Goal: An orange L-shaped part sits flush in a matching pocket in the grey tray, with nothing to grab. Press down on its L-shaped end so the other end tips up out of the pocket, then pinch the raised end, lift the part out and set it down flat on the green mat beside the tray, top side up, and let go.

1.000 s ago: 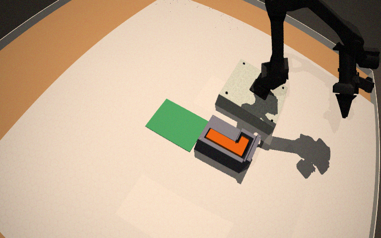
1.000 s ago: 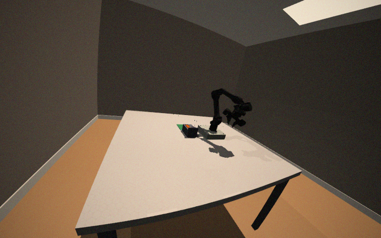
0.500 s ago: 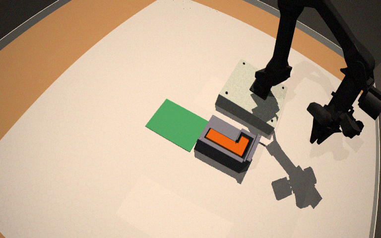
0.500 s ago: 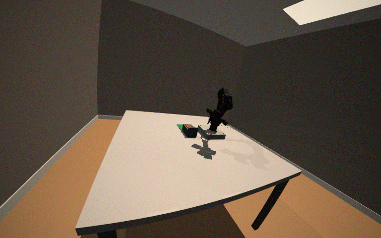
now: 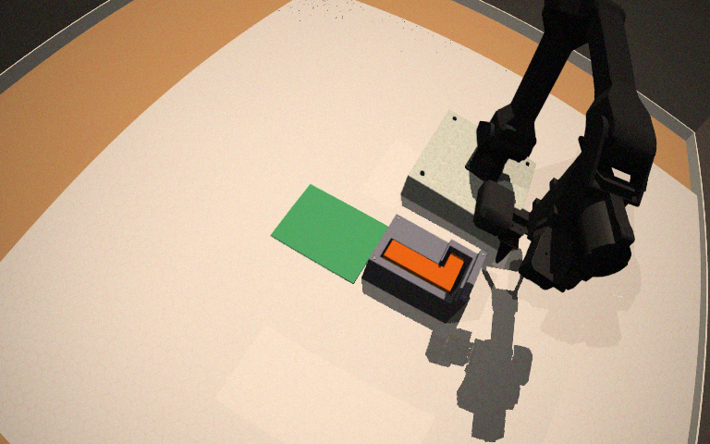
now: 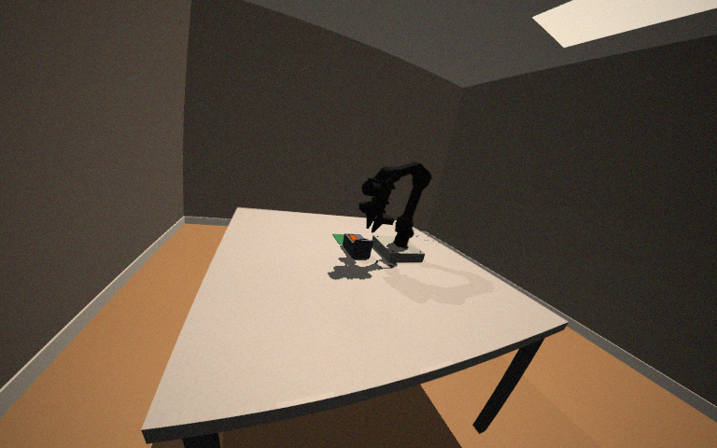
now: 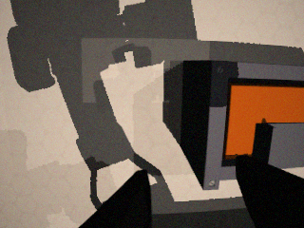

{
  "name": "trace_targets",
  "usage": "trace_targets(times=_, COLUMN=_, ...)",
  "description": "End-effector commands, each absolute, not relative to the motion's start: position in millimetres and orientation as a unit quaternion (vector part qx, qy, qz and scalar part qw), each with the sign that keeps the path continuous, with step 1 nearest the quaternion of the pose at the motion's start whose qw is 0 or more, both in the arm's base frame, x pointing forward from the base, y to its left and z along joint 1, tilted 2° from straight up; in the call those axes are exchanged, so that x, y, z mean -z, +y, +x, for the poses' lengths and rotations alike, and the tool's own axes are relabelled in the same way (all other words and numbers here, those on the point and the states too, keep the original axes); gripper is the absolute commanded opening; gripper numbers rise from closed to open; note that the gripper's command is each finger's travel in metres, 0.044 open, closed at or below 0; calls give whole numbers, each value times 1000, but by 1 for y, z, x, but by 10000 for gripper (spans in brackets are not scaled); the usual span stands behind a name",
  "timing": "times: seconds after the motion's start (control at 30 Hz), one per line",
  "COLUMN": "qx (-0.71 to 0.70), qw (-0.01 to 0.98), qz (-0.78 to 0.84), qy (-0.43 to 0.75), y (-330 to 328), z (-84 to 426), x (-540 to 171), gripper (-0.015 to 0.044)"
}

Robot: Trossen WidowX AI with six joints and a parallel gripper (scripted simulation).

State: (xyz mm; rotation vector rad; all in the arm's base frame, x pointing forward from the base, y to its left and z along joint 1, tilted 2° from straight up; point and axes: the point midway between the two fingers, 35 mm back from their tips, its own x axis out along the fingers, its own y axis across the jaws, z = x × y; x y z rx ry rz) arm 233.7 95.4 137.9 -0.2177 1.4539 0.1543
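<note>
Lying in the pocket of the grey tray (image 5: 419, 238) (image 6: 358, 248) (image 7: 217, 138), orange L-shaped part (image 5: 419, 264) (image 6: 353, 238) (image 7: 266, 102); top view: looks level, dark gap around its L end. Green mat (image 5: 329, 232) (image 6: 337, 238) just beside. Exterior: gripper (image 6: 371, 229) above tray height. Wrist: gripper (image 7: 192, 173) partly open, fingertips apart, nothing held; part's face plain orange, partly cropped.

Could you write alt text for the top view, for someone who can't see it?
An orange L-shaped part sits in a grey tray beside a green mat. A black robot arm reaches in from the upper right, its open gripper near the tray.
</note>
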Motion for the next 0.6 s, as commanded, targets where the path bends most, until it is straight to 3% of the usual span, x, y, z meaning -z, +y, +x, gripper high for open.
trace_targets(times=0.0, qx=-46, qw=715, qz=-24, qy=698, y=64, z=243, x=-134, gripper=180)
trace_targets(times=0.3, qx=-42, qw=711, qz=-10, qy=702, y=59, z=246, x=-127, gripper=180)
trace_targets(times=0.57, qx=-42, qw=711, qz=-10, qy=702, y=62, z=245, x=-60, gripper=180)
